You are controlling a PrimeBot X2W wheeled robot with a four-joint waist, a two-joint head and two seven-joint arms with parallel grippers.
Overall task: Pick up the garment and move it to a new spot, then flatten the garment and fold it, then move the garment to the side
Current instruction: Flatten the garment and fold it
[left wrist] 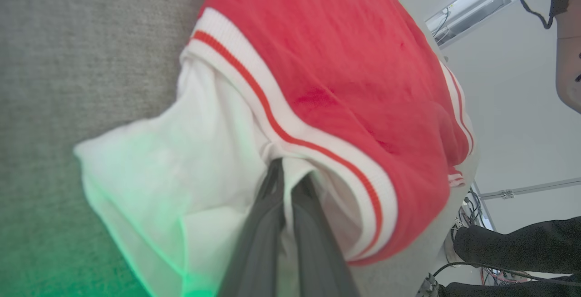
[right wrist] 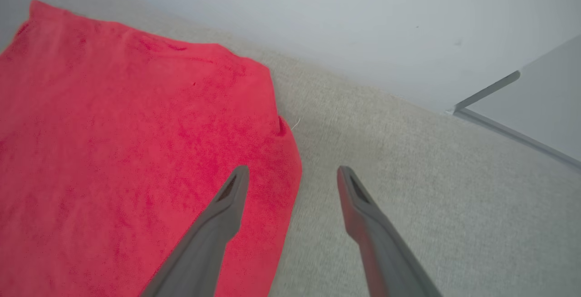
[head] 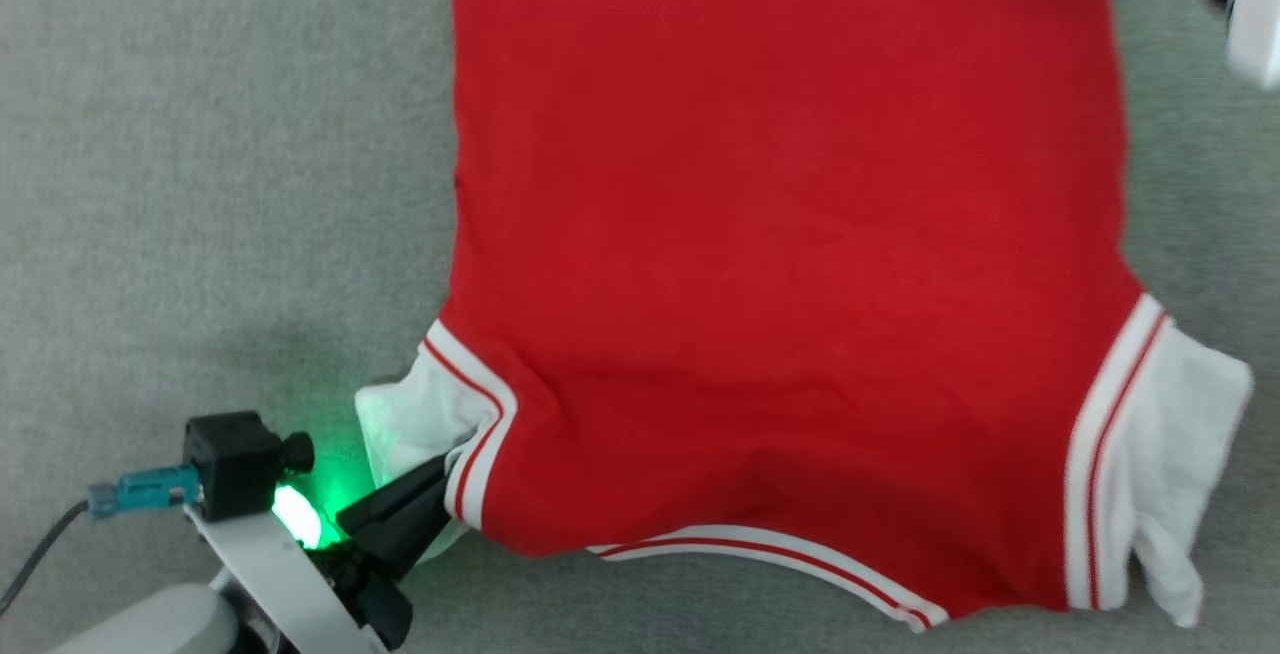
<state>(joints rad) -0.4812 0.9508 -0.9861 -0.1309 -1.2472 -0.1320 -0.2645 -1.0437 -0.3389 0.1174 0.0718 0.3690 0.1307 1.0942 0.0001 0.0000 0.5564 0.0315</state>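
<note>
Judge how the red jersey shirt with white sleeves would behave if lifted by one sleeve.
Probably floppy: the red jersey shirt bunches where the left gripper pinches its white sleeve. Likely light: it lies thin on the grey surface.

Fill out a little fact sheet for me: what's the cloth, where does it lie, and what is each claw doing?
garment: red shirt, white sleeves with red-striped trim, plain side up
surface: grey, carpet-like, shirt spread on it
left gripper: shut on one white sleeve
right gripper: open, holding nothing, at the shirt's edge
</note>
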